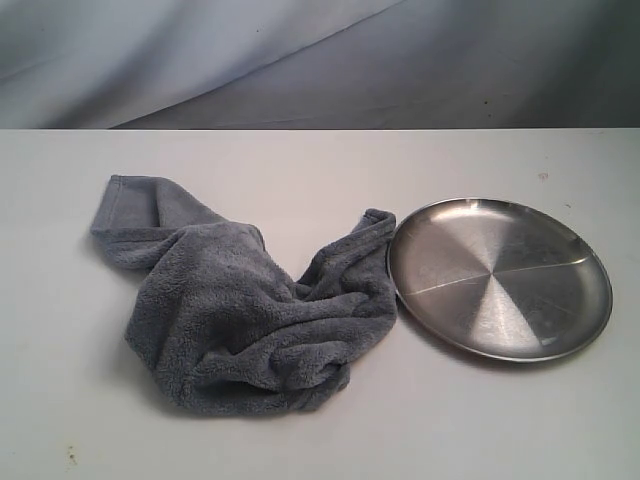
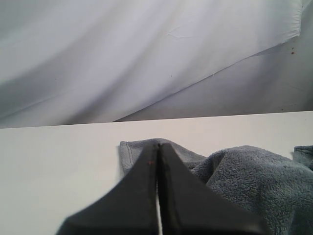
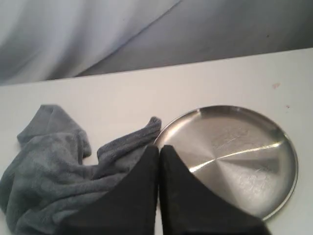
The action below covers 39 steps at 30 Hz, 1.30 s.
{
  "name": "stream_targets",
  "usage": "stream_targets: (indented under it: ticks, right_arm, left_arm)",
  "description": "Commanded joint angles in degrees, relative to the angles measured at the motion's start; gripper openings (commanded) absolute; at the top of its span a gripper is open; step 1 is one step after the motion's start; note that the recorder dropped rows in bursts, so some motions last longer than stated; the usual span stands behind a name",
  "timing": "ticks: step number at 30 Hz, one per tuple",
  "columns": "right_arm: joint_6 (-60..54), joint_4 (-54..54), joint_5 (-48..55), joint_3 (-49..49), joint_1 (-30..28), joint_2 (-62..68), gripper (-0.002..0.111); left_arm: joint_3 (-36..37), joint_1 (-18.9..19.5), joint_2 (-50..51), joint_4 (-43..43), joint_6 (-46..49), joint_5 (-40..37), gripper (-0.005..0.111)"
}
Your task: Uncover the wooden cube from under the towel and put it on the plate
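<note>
The left gripper [image 2: 158,145] fills the near edge of its wrist view. Its two dark fingers are pressed flat together with only a hairline seam between them and nothing held. The right gripper [image 3: 159,147] looks the same in its own view, tips together and empty. The lower part of each gripper is cut off by the picture edge, and neither arm appears in the exterior view.

Just past the left fingertips lies the towel [image 1: 250,320], a blue-grey fluffy heap bunched into thick folds, with one hemmed corner stretched out flat on its far left. The wooden cube shows in none of the views. The folds are deep enough to cover something, but no edge or block outline can be made out under them.

To the towel's right sits the plate [image 1: 500,275], flat on the white table [image 1: 300,160], its shiny face bare. A raised corner of the towel comes up to the plate's rim, and whether the two touch cannot be told. Beyond the table's far edge hangs a pale, creased backdrop cloth [image 1: 200,50].
</note>
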State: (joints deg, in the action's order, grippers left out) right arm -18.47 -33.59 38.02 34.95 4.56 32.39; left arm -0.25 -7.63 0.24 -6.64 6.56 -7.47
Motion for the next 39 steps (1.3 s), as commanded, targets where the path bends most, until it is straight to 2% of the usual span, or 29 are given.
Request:
stream_targets:
  ticks: [1,9,18,24,30,39]
  right_arm:
    - [-3.64,-0.96,6.92,5.51,0.1,8.97,0.0]
    - [-1.7,2.37,9.36,13.45,7.87,21.84,0.0]
    - [15.14,22.82,10.97,23.77,22.82,36.18,0.0]
    - [18.47,24.35,13.22,30.2,29.84,46.22,0.0]
    - [21.65,27.48,15.2,36.82,35.08,55.18,0.0]
    - [23.92,30.09,22.03,47.88,38.28,67.33,0.0]
  left_arm:
    - [0.25,-0.28,-0.24,-0.1,-0.14,0.02,0.0]
    - [0.25,-0.28,-0.24,-0.1,-0.14,0.02,0.0]
    - [0.25,-0.28,-0.24,-0.1,-0.14,0.02,0.0]
    - [0.25,-0.28,-0.24,-0.1,-0.14,0.02,0.0]
    - [0.25,-0.28,-0.24,-0.1,-0.14,0.02,0.0]
    - [0.25,-0.28,-0.24,-0.1,-0.14,0.02,0.0]
